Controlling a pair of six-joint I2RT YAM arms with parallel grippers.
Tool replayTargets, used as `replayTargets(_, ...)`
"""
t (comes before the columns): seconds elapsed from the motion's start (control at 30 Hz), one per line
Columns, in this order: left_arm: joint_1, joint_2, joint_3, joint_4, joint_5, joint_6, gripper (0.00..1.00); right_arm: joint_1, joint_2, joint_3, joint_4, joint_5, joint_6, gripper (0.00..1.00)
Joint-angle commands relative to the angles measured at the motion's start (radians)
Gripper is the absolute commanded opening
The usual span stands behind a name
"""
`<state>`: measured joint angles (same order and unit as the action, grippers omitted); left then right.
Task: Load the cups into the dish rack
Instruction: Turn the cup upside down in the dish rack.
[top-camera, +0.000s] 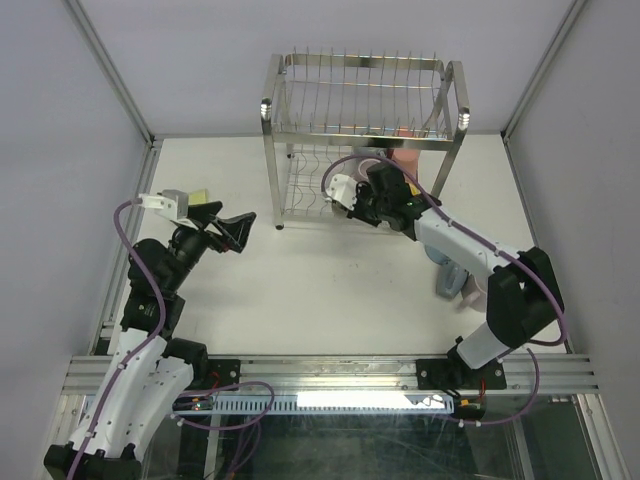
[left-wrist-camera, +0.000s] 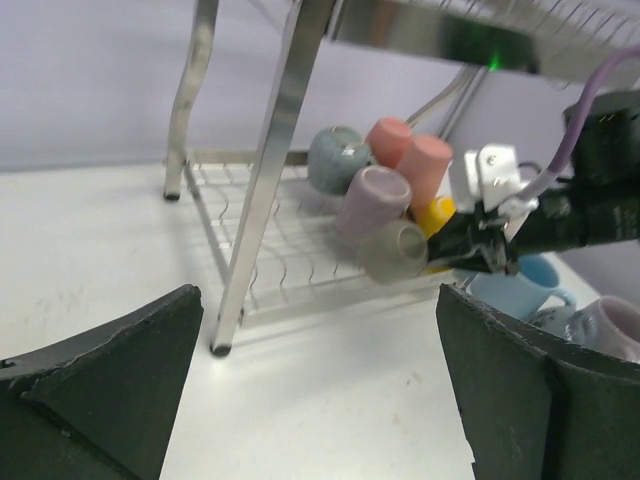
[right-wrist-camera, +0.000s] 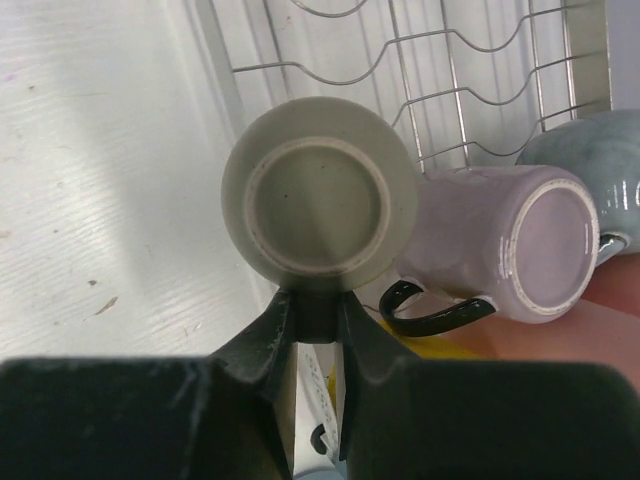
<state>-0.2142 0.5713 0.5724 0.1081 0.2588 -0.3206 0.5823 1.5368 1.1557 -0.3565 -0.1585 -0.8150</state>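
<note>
Pinching the grey-beige mug (right-wrist-camera: 318, 200) by its handle in the right tool (right-wrist-camera: 315, 300), just beside the mauve mug (right-wrist-camera: 500, 240) at the dish rack (top-camera: 268, 105)'s lower tier; holding the left tool (top-camera: 225, 225) spread wide, empty, well apart.

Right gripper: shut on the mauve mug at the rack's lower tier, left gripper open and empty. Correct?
Wrong mug. The right wrist view shows the right gripper shut on the grey-beige mug; the mauve mug lies free beside it on the dish rack. The left gripper is open and empty.
</note>
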Motion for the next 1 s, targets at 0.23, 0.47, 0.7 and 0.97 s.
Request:
replayTargets(0.23,0.007,-0.051,-0.022,-0.179,-0.086,0.120,0.99,-0.023,0.090,0.097,0.181,0.077,0.027,0.00)
replayTargets(0.47,0.006,-0.051,-0.022,-0.186,-0.094,0.127,0.99,-0.049,0.112,0.089,0.185,0.070,0.033,0.00)
replayTargets(0.7,0.006,-0.053,-0.022,-0.190,-0.101,0.132,0.99,-0.066,0.127,0.074,0.170,0.053,0.036,0.00)
replayTargets(0.97,0.007,-0.054,-0.020,-0.194,-0.105,0.135,0.99,-0.075,0.153,0.080,0.137,0.012,0.050,0.00)
